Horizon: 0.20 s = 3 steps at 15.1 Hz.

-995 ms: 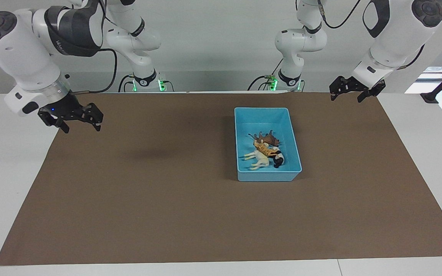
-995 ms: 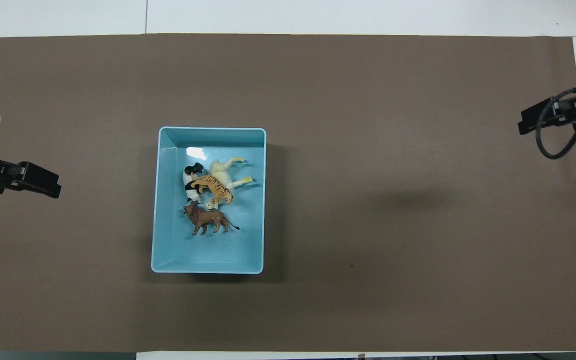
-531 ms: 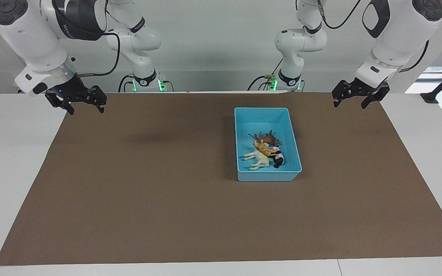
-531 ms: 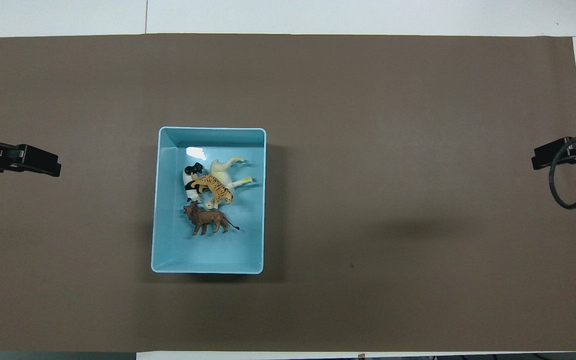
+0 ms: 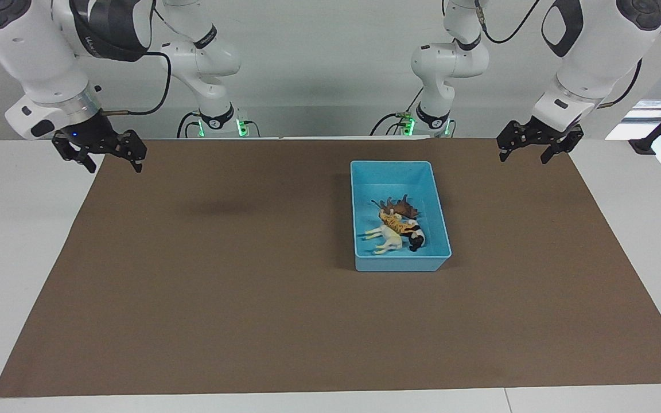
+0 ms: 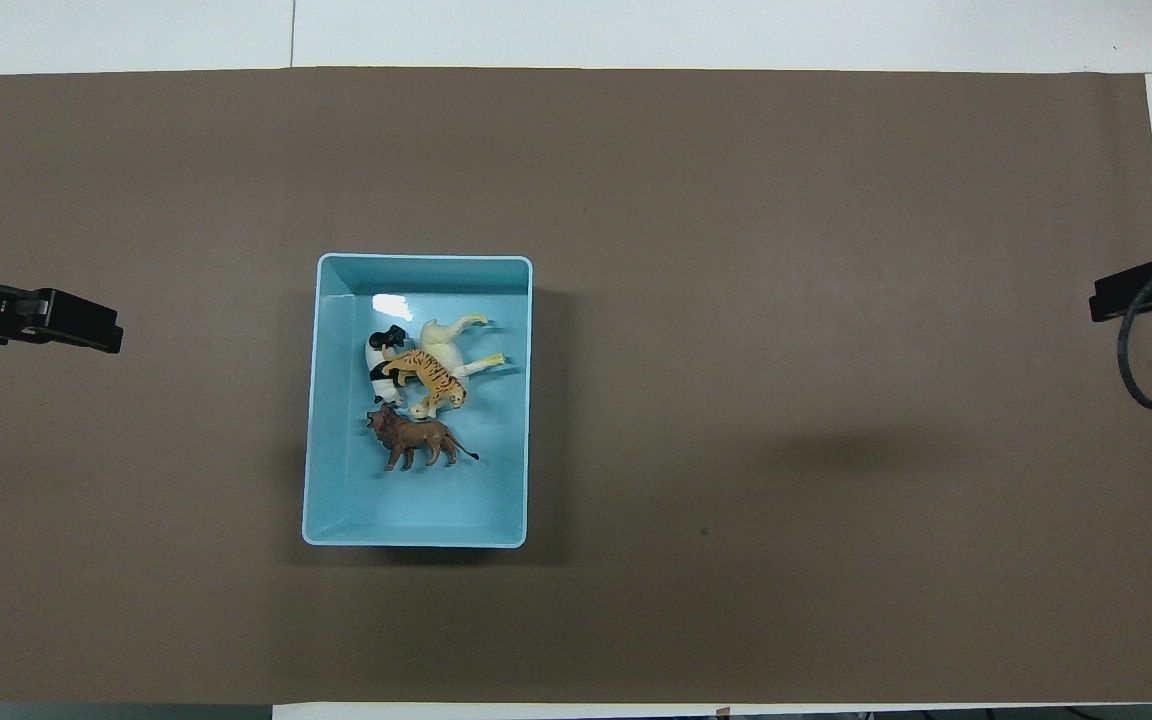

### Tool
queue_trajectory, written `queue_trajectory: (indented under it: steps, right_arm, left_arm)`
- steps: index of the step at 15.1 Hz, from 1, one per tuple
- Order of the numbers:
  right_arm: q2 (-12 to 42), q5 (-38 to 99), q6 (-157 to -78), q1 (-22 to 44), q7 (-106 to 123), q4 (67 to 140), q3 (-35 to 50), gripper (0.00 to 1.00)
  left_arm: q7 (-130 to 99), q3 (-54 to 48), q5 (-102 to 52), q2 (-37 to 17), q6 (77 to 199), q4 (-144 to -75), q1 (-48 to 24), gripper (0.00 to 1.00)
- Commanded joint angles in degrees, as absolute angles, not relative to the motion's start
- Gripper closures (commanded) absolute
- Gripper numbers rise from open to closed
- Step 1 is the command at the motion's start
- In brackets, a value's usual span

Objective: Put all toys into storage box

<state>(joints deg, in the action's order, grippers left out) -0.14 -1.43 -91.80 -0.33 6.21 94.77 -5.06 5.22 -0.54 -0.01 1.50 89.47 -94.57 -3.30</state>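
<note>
Both arms are pulled back and raised, each hanging over its own end of the tabletop. The left hand (image 5: 524,150) sits over the brown mat's (image 5: 250,298) edge at the left arm's end, pointing down, fingers spread apart with nothing between them. The right hand (image 5: 111,163) is over the mat's edge at the right arm's end, pointing down, also spread open and holding nothing. From overhead you only catch the tip of the left hand (image 6: 66,325) and a sliver of the right hand (image 6: 1131,295) with a black cable looping under it. The light blue storage box (image 6: 317,400) sits on the mat, closer to the left arm's end than the middle, long side running away from the robots. All four toys are inside it: the brown lion (image 6: 416,441) is nearest the robots, right up against the rest, and farther out the orange tiger (image 6: 433,374) lies on top of the cream horse (image 6: 448,340), with the panda (image 6: 382,352) tucked right beside them toward the left arm's end. The mat covers most of a white tabletop (image 5: 15,229), and there's a plain pale wall (image 5: 319,69) where the arm bases are mounted, little green lights glowing at both bases.
</note>
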Motion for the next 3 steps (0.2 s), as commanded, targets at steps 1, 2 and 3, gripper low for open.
queue_trajectory:
  steps: [1,2,3]
  right_arm:
    - [-0.26,0.09,-89.91,-1.85,6.24,94.04,-4.04,0.0]
    - [-0.26,0.09,-89.91,-1.85,6.24,94.13,-4.04,0.0]
    - [-0.26,0.09,-89.65,-1.85,6.24,94.13,-4.04,0.0]
  left_arm:
    - [5.54,-0.18,-0.18,2.81,90.53,-96.06,-3.34,0.0]
    - [5.54,-0.18,-0.18,2.81,90.53,-96.06,-3.34,0.0]
    - [5.54,-0.18,-0.18,2.81,90.53,-96.06,-3.34,0.0]
